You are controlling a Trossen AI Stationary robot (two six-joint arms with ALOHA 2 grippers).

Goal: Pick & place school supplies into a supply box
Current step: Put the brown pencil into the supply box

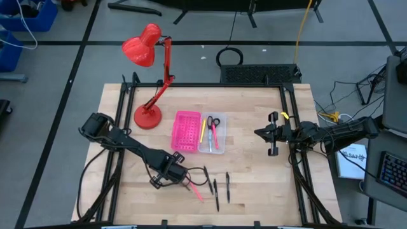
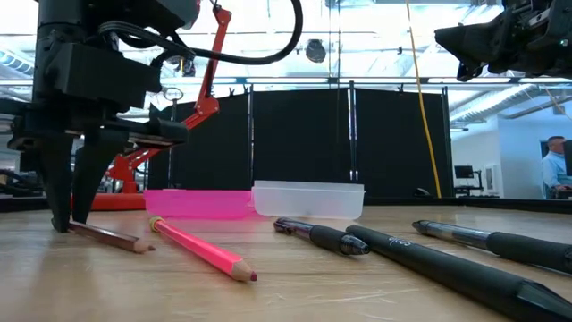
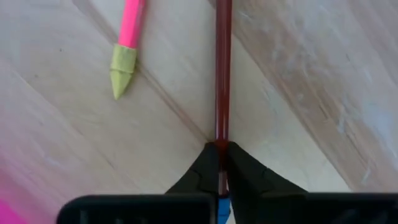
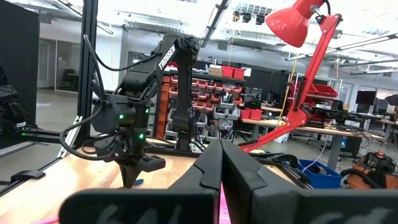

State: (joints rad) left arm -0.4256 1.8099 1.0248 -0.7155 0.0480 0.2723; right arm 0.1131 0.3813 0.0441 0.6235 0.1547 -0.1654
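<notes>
three pens point(image 1: 216, 186) lie on the wooden table point(image 1: 254, 172).

A pale wooden table point(image 1: 254, 172) with a black frame is filling the frame's centre, carrying a red desk lamp point(image 1: 151, 76) at upper left, a bright pink perforated tray point(image 1: 185, 131) beside a clear plastic tray point(image 1: 219, 149) at centre, and scattered pens and pencils point(image 1: 216, 189) lying toward the bottom edge.
</notes>
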